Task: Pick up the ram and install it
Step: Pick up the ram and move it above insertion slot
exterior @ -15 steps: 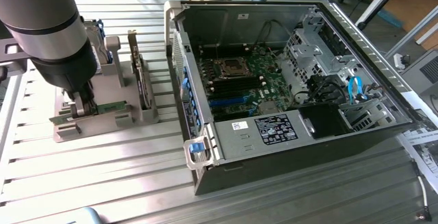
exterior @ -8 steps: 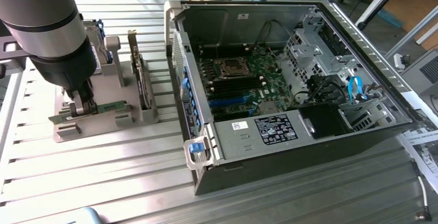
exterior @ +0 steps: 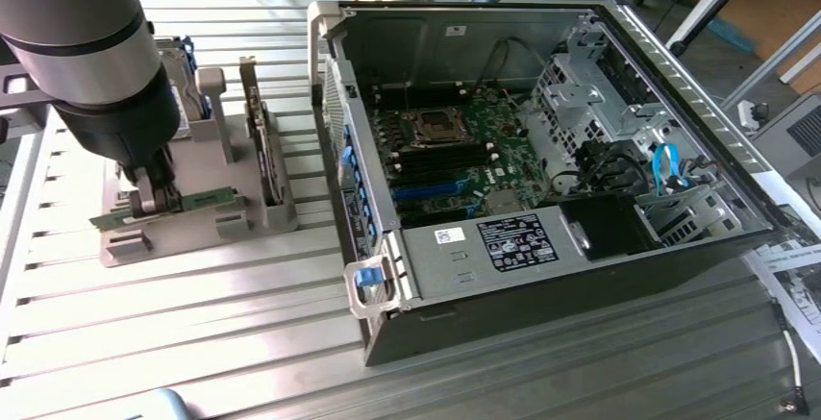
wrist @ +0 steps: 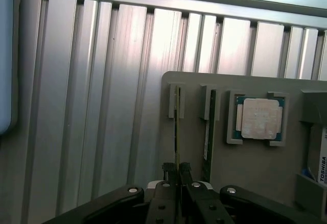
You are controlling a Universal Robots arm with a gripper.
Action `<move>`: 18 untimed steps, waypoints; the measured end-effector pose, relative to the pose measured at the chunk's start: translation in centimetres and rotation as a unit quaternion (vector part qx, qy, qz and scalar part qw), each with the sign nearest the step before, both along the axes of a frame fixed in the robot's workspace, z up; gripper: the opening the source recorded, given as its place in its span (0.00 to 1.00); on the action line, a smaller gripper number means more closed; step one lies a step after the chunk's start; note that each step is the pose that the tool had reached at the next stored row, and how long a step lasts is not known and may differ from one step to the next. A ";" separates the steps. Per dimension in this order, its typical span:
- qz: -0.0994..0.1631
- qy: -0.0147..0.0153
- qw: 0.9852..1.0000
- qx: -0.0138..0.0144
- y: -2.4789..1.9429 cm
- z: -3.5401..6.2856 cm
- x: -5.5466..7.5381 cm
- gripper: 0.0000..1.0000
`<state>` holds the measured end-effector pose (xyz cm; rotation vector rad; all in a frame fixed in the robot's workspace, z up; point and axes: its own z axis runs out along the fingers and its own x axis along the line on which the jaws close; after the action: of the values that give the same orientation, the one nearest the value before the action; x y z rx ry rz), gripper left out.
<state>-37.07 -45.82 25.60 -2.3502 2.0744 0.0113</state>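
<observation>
The ram is a slim green stick seen edge-on, its far end at the slot bracket of the grey holder. My gripper is shut on its near part, the black fingers pressed to both faces. In the exterior view the gripper hangs under the arm at the left, gripping the ram, which lies along the holder. A second ram stick stands in the neighbouring slot. The open computer case shows the motherboard's black memory slots.
A square silver CPU rests in a pocket of the holder, with a labelled drive beyond it. An upright expansion card stands in the holder, at its side nearest the case. Ribbed aluminium table lies all around.
</observation>
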 end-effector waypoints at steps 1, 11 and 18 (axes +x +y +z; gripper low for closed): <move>0.000 0.000 1.000 0.000 0.00 0.04 0.0 0.14; 0.000 0.000 1.000 0.000 0.00 0.48 0.0 0.14; 0.000 0.000 1.000 0.000 0.00 0.84 0.0 0.14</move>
<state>-37.07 -45.82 26.44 -2.3503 2.0744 0.0113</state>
